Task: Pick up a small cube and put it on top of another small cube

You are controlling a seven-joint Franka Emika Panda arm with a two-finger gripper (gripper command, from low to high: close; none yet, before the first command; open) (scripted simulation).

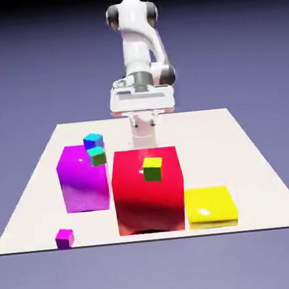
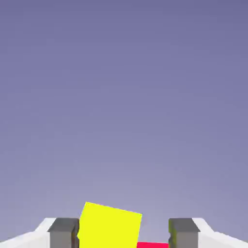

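Note:
The small magenta cube [image 1: 64, 238] lies on the table near its front edge at the exterior view's left, far from the arm. The small cube with a yellow top and green sides [image 1: 152, 169] rests on the big red block [image 1: 149, 196]. My gripper [image 1: 142, 113] hangs behind and above that block; its fingers are hard to make out there. In the hand view the gripper [image 2: 122, 233] is open. A yellow cube face [image 2: 109, 227] shows between the grey fingertips [image 2: 63, 232], close to the left one, with a gap to the right one.
A large glossy magenta block [image 1: 83, 181] stands left of the red block, with a small blue cube and a small cyan-green cube [image 1: 95, 148] at its back right corner. A flat yellow block [image 1: 209, 206] lies right of the red block. The white table [image 1: 248, 162] ends just in front of the blocks.

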